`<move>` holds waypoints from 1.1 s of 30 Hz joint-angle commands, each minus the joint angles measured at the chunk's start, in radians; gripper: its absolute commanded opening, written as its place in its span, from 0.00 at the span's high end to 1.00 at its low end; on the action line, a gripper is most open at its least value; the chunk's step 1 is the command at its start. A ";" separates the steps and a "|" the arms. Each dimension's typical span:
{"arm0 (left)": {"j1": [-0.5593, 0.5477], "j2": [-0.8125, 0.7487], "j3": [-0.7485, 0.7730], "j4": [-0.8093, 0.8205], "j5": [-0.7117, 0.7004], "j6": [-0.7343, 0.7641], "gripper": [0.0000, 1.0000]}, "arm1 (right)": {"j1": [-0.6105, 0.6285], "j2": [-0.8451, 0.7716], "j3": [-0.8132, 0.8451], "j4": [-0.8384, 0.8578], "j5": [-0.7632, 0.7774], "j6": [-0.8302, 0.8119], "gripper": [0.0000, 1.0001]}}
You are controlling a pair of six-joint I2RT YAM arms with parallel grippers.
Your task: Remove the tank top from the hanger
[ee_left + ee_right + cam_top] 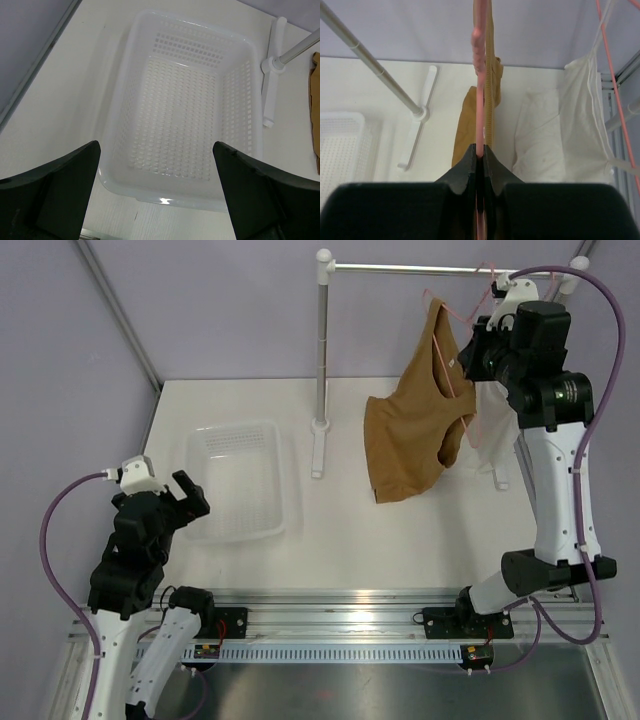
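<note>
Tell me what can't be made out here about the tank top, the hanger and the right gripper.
Right wrist view: whether the right gripper, shut on the hanger, also pinches the tank top strap; the fingers hide it.
Top view: the gripper's fingertips, hidden behind its own wrist.
Top view: most of the white garment, behind the right arm.

No lettering, brand name or number is legible in any of the three views. Small orange-red tags (208, 648) sit on the arm mounts at the near edge of the table (400, 540), one left and one right. Whatever they carry is too small to make out.
</note>
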 commanded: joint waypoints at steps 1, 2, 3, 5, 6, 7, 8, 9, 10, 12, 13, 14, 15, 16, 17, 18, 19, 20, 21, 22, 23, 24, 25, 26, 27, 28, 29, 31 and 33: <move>-0.004 0.046 0.067 0.050 0.061 -0.011 0.01 | -0.004 -0.149 -0.105 0.010 -0.068 0.049 1.00; -0.002 0.062 0.076 0.061 0.090 -0.015 0.01 | -0.003 -0.179 -0.142 0.002 -0.078 0.054 1.00; -0.002 0.095 0.090 0.086 0.142 -0.024 0.01 | -0.004 -0.211 -0.181 0.000 -0.108 0.066 1.00; -0.008 0.149 0.130 0.113 0.211 -0.058 0.01 | -0.001 -0.318 -0.308 0.014 -0.145 0.081 1.00; -0.019 0.205 0.145 0.126 0.266 -0.073 0.01 | -0.003 -0.350 -0.343 0.019 -0.157 0.095 1.00; -0.069 0.229 0.157 0.157 0.282 -0.092 0.01 | -0.003 -0.412 -0.403 0.017 -0.176 0.098 1.00; -0.114 0.252 0.189 0.175 0.282 -0.122 0.01 | -0.003 -0.440 -0.426 0.010 -0.180 0.101 1.00; -0.171 0.276 0.208 0.201 0.230 -0.141 0.01 | -0.001 -0.463 -0.446 -0.016 -0.182 0.106 1.00; -0.297 0.319 0.226 0.217 0.199 -0.159 0.01 | -0.001 -0.508 -0.481 -0.030 -0.187 0.108 1.00; -0.427 0.370 0.268 0.264 0.139 -0.195 0.01 | -0.003 -0.555 -0.521 -0.055 -0.194 0.112 1.00; -0.541 0.426 0.282 0.315 0.118 -0.201 0.01 | -0.003 -0.597 -0.566 -0.081 -0.206 0.112 1.00; -0.597 0.454 0.292 0.344 0.099 -0.193 0.01 | -0.003 -0.619 -0.590 -0.092 -0.211 0.112 1.00; -0.645 0.482 0.315 0.414 0.081 -0.181 0.01 | -0.001 -0.642 -0.613 -0.105 -0.231 0.111 1.00; -0.721 0.544 0.326 0.451 0.087 -0.144 0.01 | -0.003 -0.688 -0.664 -0.109 -0.246 0.112 1.00; -0.754 0.572 0.338 0.494 0.107 -0.120 0.01 | -0.003 -0.708 -0.686 -0.113 -0.262 0.109 1.00; -0.781 0.607 0.361 0.575 0.146 -0.095 0.01 | -0.001 -0.728 -0.704 -0.122 -0.298 0.109 1.00; -0.830 0.638 0.381 0.608 0.159 -0.071 0.01 | -0.003 -0.765 -0.739 -0.122 -0.315 0.112 1.00; -0.854 0.707 0.403 0.630 0.167 -0.022 0.01 | -0.003 -0.785 -0.753 -0.121 -0.335 0.115 1.00; -0.872 0.738 0.426 0.648 0.162 -0.002 0.01 | -0.003 -0.802 -0.767 -0.107 -0.376 0.123 1.00; -0.893 0.772 0.484 0.651 0.155 0.012 0.01 | -0.001 -0.838 -0.788 -0.101 -0.392 0.128 1.00; -0.900 0.836 0.509 0.650 0.153 0.034 0.01 | -0.001 -0.852 -0.793 -0.098 -0.404 0.132 1.00; -0.901 0.861 0.530 0.654 0.148 0.041 0.01 | -0.001 -0.863 -0.795 -0.101 -0.420 0.138 1.00; -0.903 0.885 0.556 0.659 0.144 0.048 0.01 | 0.000 -0.875 -0.793 -0.104 -0.427 0.141 1.00; -0.903 0.922 0.569 0.662 0.138 0.061 0.01 | -0.001 -0.880 -0.793 -0.106 -0.434 0.143 1.00; -0.903 0.936 0.576 0.680 0.150 0.074 0.01 | -0.001 -0.886 -0.796 -0.106 -0.455 0.149 1.00; -0.903 0.948 0.579 0.697 0.160 0.101 0.01 | 0.000 -0.889 -0.801 -0.104 -0.470 0.152 1.00; -0.903 0.960 0.579 0.725 0.191 0.113 0.01 | 0.000 -0.892 -0.805 -0.101 -0.487 0.155 1.00; -0.903 0.996 0.590 0.732 0.196 0.129 0.01 | -0.001 -0.901 -0.821 -0.083 -0.532 0.157 1.00; -0.901 1.028 0.613 0.723 0.158 0.129 0.10 | -0.001 -0.908 -0.827 -0.073 -0.558 0.158 1.00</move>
